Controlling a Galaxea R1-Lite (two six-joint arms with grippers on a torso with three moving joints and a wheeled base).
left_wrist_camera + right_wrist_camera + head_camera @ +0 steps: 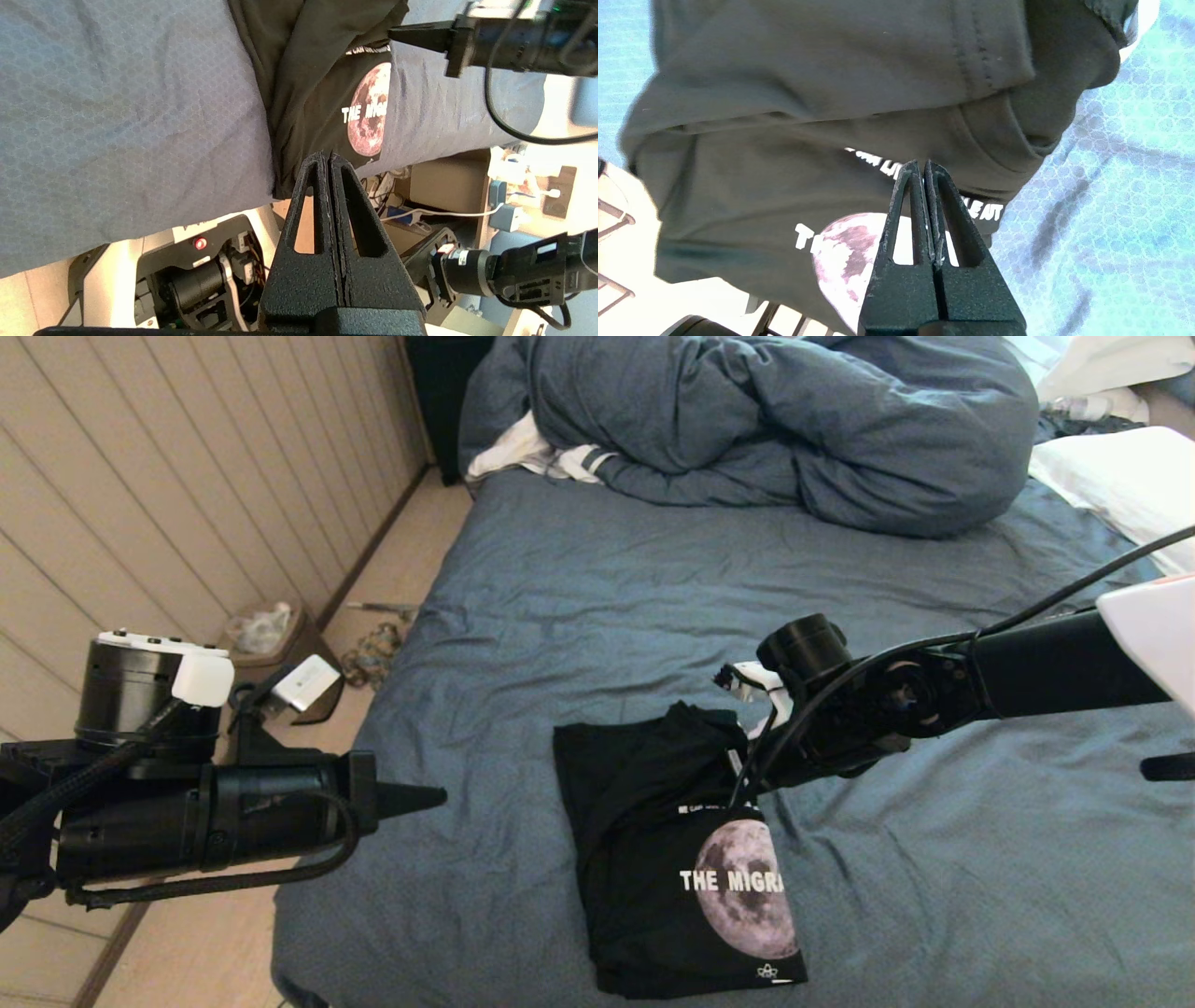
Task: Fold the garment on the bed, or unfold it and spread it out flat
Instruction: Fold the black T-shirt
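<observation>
- Head view: folded garment (653,859) lies on the bed (597,616) near its front edge; right gripper (747,775) above its upper part.
- Left wrist view: left gripper (331,156) pressed together, empty, over the bed's left part.
- Right wrist view: right gripper (920,164) pressed together, empty, over the shirt.

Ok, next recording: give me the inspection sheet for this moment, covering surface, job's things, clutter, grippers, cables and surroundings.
Surface: bed with a wrinkled blue-grey sheet.
Job's things: black T-shirt lies folded into a compact rectangle near the bed's front edge, moon print and white lettering facing up.
Clutter: bunched blue-grey duvet at the far end, a white striped cloth tucked beside it, white pillow at far right.
Grippers: left gripper over the bed's left side, jaws shut, empty; right gripper above the shirt's far end, jaws shut, nothing between them.
Cables: black cable runs along the right arm.
Surroundings: panelled wall on the left, small bin on the floor.
</observation>
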